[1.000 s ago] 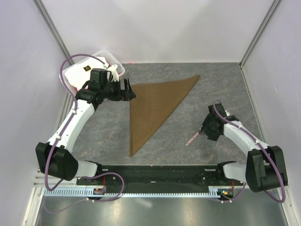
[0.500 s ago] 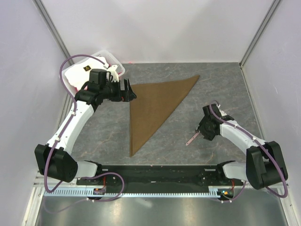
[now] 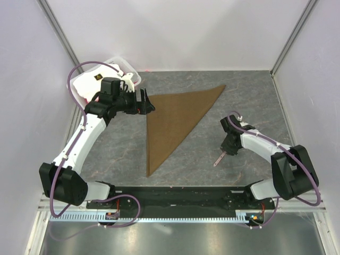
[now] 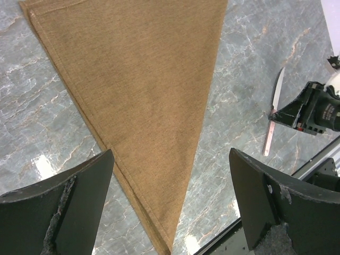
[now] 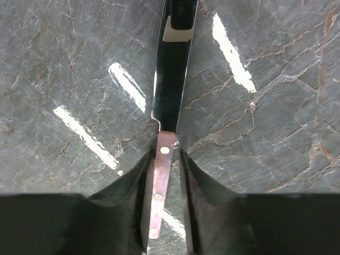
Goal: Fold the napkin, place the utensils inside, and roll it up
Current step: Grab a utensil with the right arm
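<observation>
The brown napkin (image 3: pixel 172 119) lies flat on the grey table, folded into a triangle, and fills about a third of the left wrist view (image 4: pixel 143 79). My left gripper (image 3: pixel 144 103) hovers open and empty over the napkin's top-left corner (image 4: pixel 170 159). The utensil, a knife (image 3: pixel 219 158) with a pale pinkish handle, lies right of the napkin. My right gripper (image 3: pixel 226 150) is closed down around its handle (image 5: pixel 162 164), and the dark blade (image 5: pixel 172 79) points away from the fingers. The knife also shows in the left wrist view (image 4: pixel 273 119).
A white bin (image 3: pixel 87 82) holding white and pink cloth stands at the back left, behind my left arm. Pale walls close in the table on three sides. A black rail (image 3: pixel 175 196) runs along the near edge.
My right gripper has moved left and turned, and the knife has turned with it to lie more upright in the top view. My left arm has barely moved.
</observation>
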### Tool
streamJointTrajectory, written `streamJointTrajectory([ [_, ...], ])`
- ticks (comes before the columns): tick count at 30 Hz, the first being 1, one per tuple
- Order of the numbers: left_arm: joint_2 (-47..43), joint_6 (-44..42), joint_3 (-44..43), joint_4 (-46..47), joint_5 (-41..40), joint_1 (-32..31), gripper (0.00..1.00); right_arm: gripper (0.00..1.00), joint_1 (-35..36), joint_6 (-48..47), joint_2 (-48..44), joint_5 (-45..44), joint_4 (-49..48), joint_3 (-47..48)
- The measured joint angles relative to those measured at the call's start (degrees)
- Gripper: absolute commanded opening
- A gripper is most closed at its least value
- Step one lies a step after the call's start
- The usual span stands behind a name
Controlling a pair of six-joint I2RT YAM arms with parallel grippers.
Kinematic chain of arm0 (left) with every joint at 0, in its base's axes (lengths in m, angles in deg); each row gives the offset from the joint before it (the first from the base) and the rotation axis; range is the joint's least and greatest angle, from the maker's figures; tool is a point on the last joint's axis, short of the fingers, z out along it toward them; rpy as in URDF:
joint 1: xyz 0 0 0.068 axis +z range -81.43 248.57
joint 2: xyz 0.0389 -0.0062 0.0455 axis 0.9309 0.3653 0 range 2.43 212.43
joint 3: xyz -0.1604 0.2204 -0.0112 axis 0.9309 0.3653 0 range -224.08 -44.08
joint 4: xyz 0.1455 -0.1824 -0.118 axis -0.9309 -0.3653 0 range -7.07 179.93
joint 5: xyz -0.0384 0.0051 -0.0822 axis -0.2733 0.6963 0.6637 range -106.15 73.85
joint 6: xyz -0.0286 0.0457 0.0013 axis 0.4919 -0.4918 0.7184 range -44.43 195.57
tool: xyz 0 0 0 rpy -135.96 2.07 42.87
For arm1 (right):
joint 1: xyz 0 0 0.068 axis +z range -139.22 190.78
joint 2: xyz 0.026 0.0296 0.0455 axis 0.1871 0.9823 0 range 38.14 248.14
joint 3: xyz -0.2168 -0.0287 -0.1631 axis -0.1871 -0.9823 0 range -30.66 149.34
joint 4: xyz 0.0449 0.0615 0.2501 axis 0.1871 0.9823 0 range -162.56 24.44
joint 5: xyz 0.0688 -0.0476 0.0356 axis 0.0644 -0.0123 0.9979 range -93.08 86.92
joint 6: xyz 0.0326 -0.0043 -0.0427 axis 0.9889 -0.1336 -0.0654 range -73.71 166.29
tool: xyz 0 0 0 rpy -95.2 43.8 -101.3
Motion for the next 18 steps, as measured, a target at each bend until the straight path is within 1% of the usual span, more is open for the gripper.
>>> streamJointTrajectory([
  [1, 0.0, 0.0, 0.0, 0.0, 0.1, 0.0, 0.97, 0.21, 0.3, 0.0, 0.5, -0.5, 0.3, 0.3],
  [2, 0.0, 0.0, 0.0, 0.0, 0.1, 0.0, 0.97, 0.1, 0.4, 0.0, 0.9, -0.7, 0.3, 0.7],
  [3, 0.0, 0.0, 0.0, 0.1, 0.1, 0.0, 0.97, 0.04, 0.6, 0.0, 1.4, -0.8, 0.4, 1.0],
  [4, 0.0, 0.0, 0.0, 0.1, 0.1, 0.0, 0.97, 0.0, 0.8, 0.0, 1.9, -1.0, 0.7, 1.5],
  [12, 0.0, 0.0, 0.0, 0.2, 0.1, 0.0, 0.97, 0.0, 2.9, 0.3, 3.8, -1.8, 0.8, 3.6],
  [18, 0.0, 0.0, 0.2, 0.3, 0.1, 0.0, 0.97, 0.0, 6.6, 3.7, 4.2, 1.2, -0.9, 7.1],
])
